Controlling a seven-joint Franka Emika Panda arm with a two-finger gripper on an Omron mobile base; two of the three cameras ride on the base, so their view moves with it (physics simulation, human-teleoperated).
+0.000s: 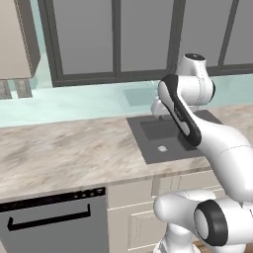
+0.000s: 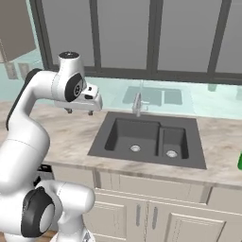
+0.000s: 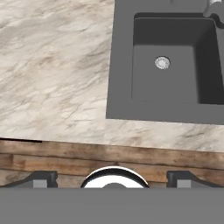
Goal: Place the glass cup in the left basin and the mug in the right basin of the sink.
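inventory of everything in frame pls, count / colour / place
sink: 1, dark charcoal, set in the counter
left basin: 1, dark grey, wider, silver drain
right basin: 1, dark grey, narrower, silver drain
faucet: 1, silver, behind the basins
mug: 1, green, right edge of the right base view, mostly cut off
counter: 1, beige marble
dishwasher: 1, grey, under the counter, left
gripper: 1, white, open, above the counter left of the sink
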